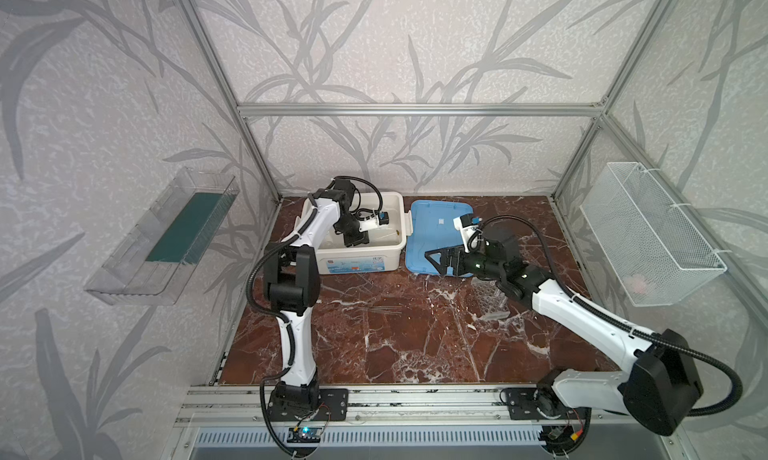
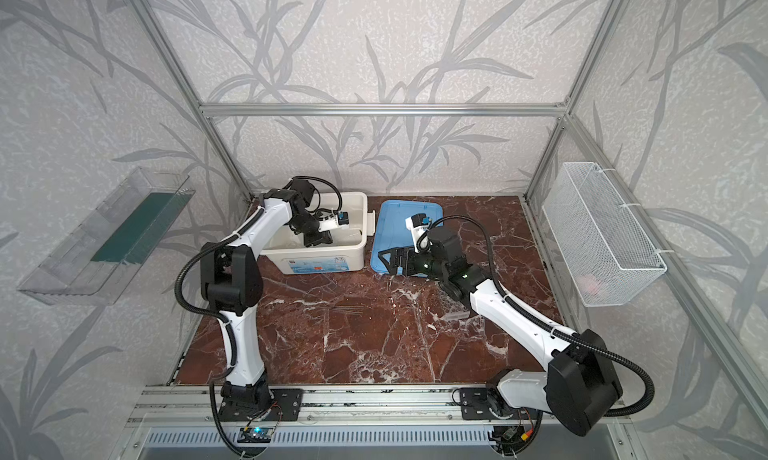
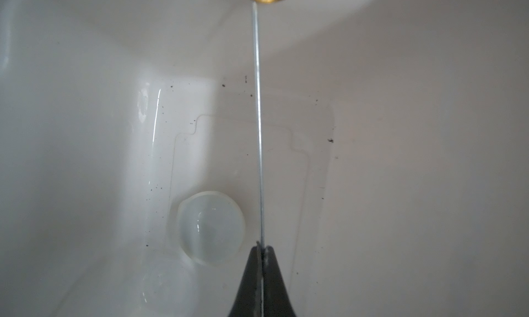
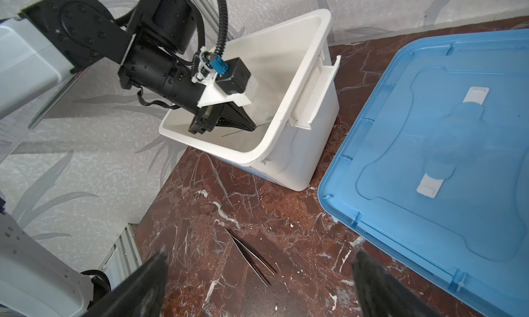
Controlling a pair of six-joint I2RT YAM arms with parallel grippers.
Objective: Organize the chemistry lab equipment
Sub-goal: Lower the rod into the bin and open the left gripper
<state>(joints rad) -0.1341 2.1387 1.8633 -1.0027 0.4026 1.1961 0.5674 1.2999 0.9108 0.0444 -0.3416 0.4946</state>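
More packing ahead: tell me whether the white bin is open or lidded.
Open. Its blue lid lies flat beside the white bin, and the left pincer is inside it, shut on a thin rod.

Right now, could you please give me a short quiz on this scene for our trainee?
1. True or false: the left gripper is shut on a thin rod inside the white bin.
2. Where does the blue lid lie? A: on top of the bin. B: on the table beside the bin. C: in the left gripper.
3. Fill in: the right gripper has its jaws ____.
Key: 1 true; 2 B; 3 open.
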